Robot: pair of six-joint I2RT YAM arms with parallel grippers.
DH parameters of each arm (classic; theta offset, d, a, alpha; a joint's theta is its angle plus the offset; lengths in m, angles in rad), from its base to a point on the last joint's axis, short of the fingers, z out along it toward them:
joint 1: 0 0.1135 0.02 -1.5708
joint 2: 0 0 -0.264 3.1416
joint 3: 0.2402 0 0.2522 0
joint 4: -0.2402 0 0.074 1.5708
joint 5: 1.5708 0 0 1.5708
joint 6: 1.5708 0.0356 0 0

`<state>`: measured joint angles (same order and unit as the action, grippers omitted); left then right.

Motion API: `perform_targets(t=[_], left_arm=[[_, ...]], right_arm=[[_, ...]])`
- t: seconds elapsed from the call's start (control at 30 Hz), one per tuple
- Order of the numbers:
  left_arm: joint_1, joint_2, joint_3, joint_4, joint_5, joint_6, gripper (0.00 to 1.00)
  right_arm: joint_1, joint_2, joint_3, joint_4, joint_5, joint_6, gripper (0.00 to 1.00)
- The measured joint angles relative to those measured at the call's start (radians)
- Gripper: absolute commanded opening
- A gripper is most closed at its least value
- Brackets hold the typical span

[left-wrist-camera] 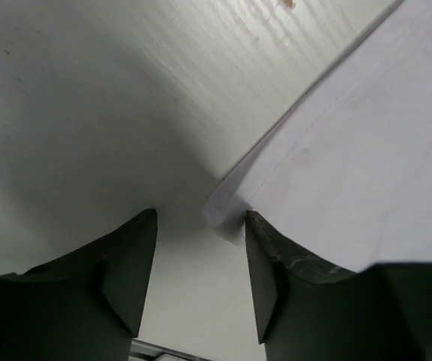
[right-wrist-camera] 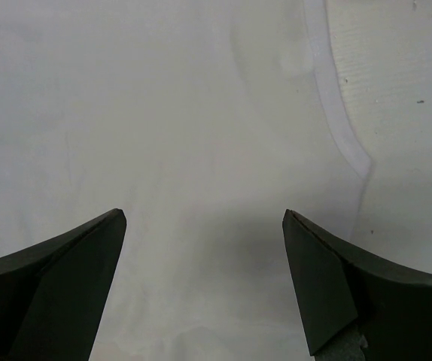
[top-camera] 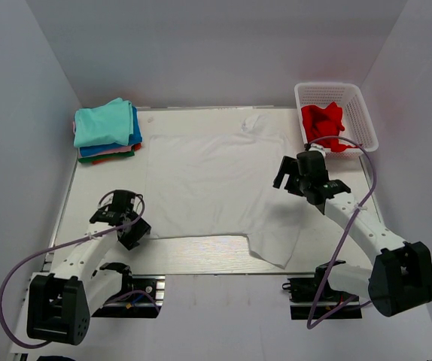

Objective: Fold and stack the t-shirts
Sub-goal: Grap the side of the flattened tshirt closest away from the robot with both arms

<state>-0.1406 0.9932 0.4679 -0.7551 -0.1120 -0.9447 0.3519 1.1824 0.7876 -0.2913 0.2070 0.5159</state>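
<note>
Lying spread flat on the bench [top-camera: 95,188], the white t-shirt [top-camera: 208,177] has my left jaws parted astride its near-left hem corner and my right jaws released above its right edge. Off its far-left corner sits the folded stack [top-camera: 104,129]; off its far-right corner, a red t-shirt [top-camera: 323,120] in the basket [top-camera: 365,116].

this is looking like a robotics lab cell, not a home: plain white panels [top-camera: 223,45] are walling in a pale table [top-camera: 99,184] on three sides, the left arm [top-camera: 88,256] and the right arm [top-camera: 359,226] are sitting bolted at its near edge, and purple cables [top-camera: 3,297] are looping loose from their bases.
</note>
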Motion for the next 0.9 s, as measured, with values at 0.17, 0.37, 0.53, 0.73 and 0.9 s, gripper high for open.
perform_targets(t=[0.17, 0.37, 0.53, 0.73, 0.9], left_arm=[[-0.001, -0.039, -0.037, 0.018, 0.012, -0.026, 0.44], [-0.001, -0.018, -0.051, 0.086, 0.041, -0.031, 0.0], [-0.001, -0.011, -0.051, 0.109, 0.065, -0.023, 0.0], [-0.001, -0.084, -0.068, 0.078, 0.072, -0.013, 0.0], [-0.001, -0.099, -0.068, 0.071, 0.072, -0.008, 0.0]], right_arm=[[0.0, 0.0, -0.026, -0.036, 0.017, 0.002, 0.9], [0.001, -0.007, -0.043, -0.106, 0.026, 0.005, 0.9], [0.013, -0.043, -0.064, -0.233, 0.005, 0.031, 0.9], [0.073, -0.141, -0.165, -0.378, -0.138, 0.066, 0.9], [0.142, -0.158, -0.271, -0.459, -0.276, 0.106, 0.9]])
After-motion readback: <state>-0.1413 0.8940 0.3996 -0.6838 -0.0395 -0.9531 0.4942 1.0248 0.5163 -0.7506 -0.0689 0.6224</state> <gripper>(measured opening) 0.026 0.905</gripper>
